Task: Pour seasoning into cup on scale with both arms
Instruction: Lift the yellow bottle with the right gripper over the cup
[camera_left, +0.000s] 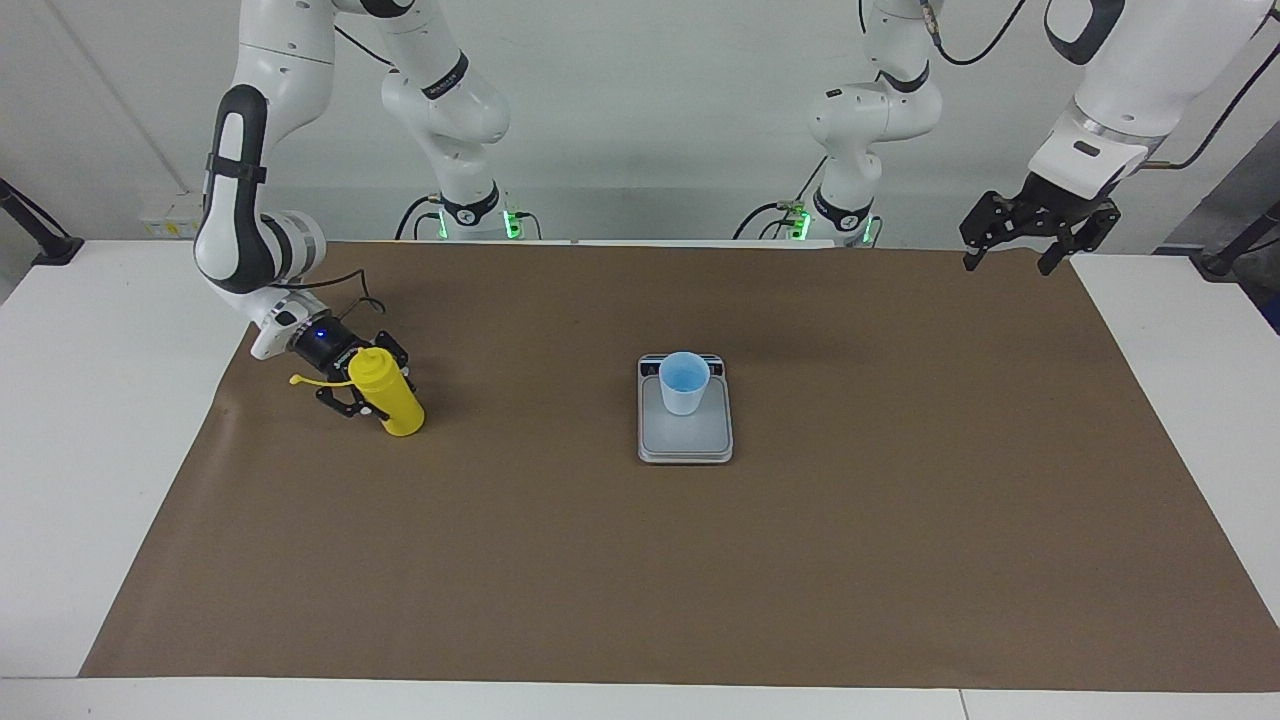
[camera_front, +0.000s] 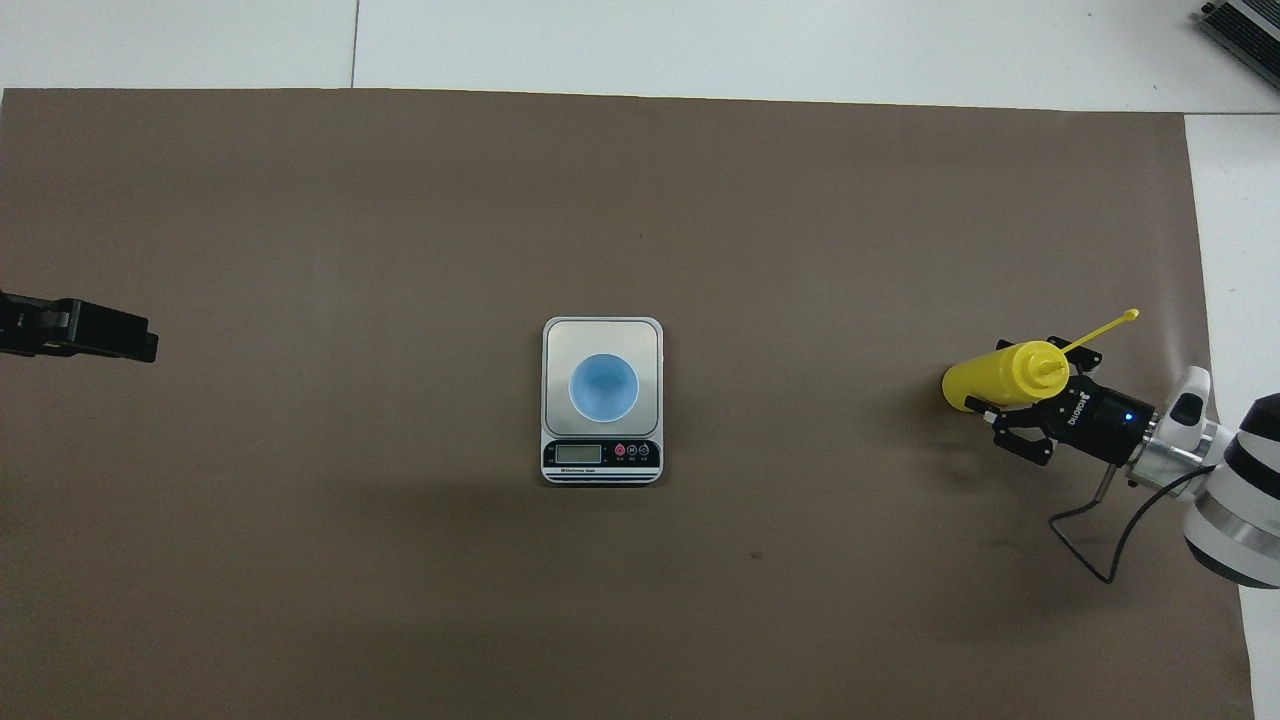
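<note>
The yellow seasoning bottle (camera_left: 397, 408) (camera_front: 975, 385) stands on the brown mat toward the right arm's end of the table, its cap strap hanging loose. My right gripper (camera_left: 383, 393) (camera_front: 1018, 388) is low at the bottle, open, with one finger on each side of it. The light blue cup (camera_left: 684, 385) (camera_front: 603, 387) stands upright on the silver-grey scale (camera_left: 685, 442) (camera_front: 600, 335) in the middle of the mat, display end toward the robots. My left gripper (camera_left: 1008, 264) (camera_front: 80, 330) is open and empty, raised over the mat's edge at the left arm's end, waiting.
The brown mat (camera_left: 900, 500) (camera_front: 300, 200) covers most of the white table (camera_left: 90, 400). Only the scale, cup and bottle stand on it. A black cable (camera_front: 1090, 540) trails from the right wrist just above the mat.
</note>
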